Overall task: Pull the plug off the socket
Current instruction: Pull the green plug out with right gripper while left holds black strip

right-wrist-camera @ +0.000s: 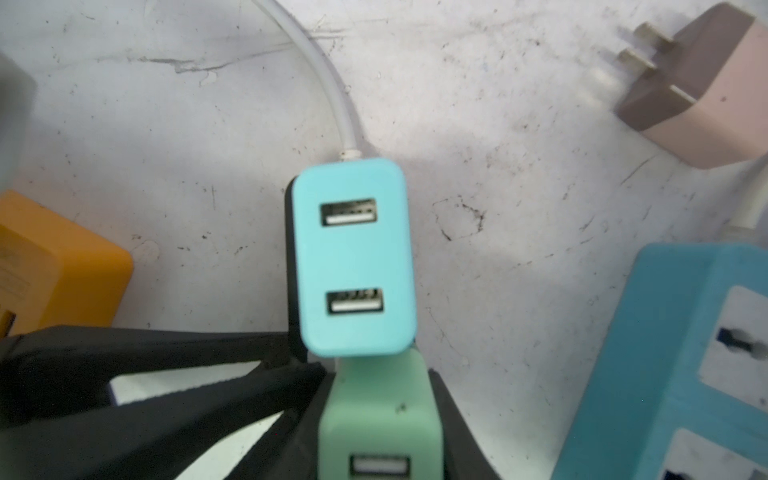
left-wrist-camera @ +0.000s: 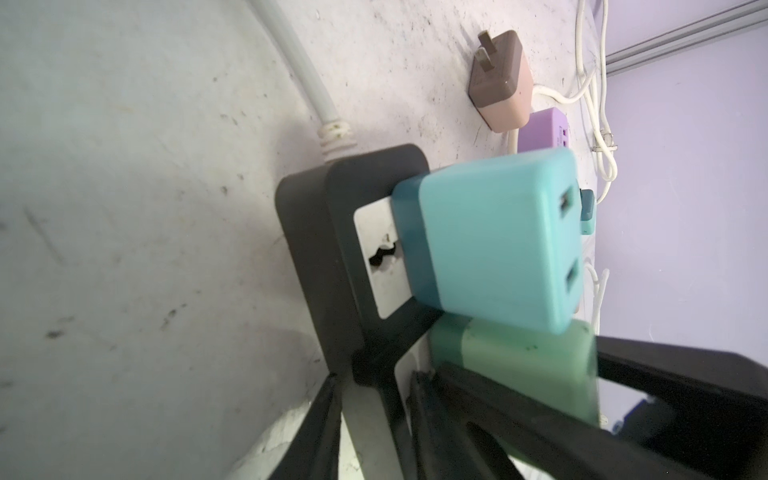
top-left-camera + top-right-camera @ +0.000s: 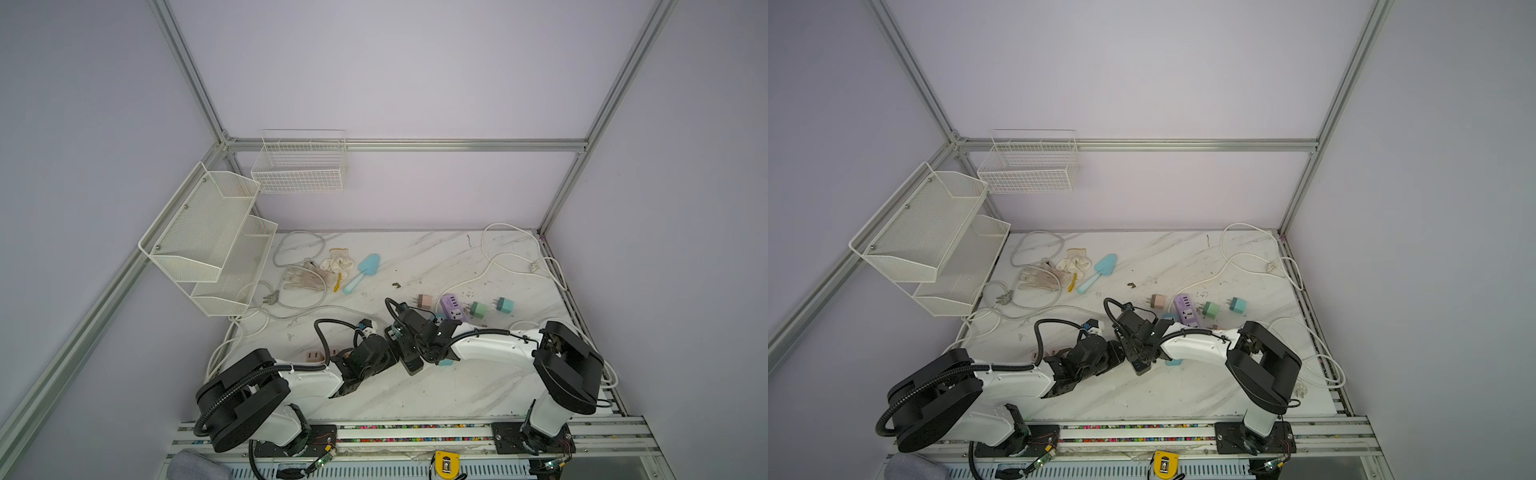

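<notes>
Loc: black power strip (image 2: 320, 232) lies flat on table (image 1: 166, 124), front-ctr, between both arms. Fitted: teal plug (image 1: 353, 257) sits flush to the strip face; green plug (image 1: 374, 419) is in the next socket, adj. to it. Grip, right gripper (image 1: 376, 374): fingers clamped on green plug, one ea. side. Grip, left gripper (image 2: 374, 386): fingers closed across the strip's body. Misc: pink plug (image 1: 706, 83) loose on table w/ prongs exposed, apart from the strip; blue power strip (image 1: 665, 353) near
</notes>
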Robot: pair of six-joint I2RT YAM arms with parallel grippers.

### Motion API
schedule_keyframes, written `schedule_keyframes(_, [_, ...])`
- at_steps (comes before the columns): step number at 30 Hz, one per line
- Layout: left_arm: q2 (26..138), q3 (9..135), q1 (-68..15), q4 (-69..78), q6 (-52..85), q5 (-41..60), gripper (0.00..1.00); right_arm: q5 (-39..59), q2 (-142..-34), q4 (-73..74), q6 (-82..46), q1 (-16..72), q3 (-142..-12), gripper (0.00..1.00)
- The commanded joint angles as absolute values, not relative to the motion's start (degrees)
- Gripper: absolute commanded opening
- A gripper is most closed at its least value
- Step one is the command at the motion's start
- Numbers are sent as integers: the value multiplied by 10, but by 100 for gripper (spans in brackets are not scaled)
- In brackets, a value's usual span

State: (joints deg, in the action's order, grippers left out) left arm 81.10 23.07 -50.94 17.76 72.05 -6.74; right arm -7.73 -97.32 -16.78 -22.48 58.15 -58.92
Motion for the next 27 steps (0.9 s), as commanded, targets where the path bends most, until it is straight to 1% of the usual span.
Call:
schedule_keyframes(1, [829, 201, -521, 96, 726, -61, 27, -94, -951, -178, -233, 578, -594, 19])
schedule_keyframes(6, [831, 200, -524, 92, 726, -66, 25, -94, -968, -177, -239, 593, -607, 17])
schedule_keyframes(14, [817, 195, -526, 90, 724, -69, 24, -102, -934, -178, -248, 572, -581, 17])
schedule_keyframes(17, [825, 201, -526, 89, 721, -67, 24, -114, -933, -182, -240, 573, -587, 15])
schedule_keyframes(23, [823, 203, -526, 84, 721, -71, 23, -101, -946, -171, -250, 592, -591, 14])
schedule_keyframes(27, [815, 200, -526, 75, 721, -74, 23, -120, -920, -178, -258, 590, -583, 14])
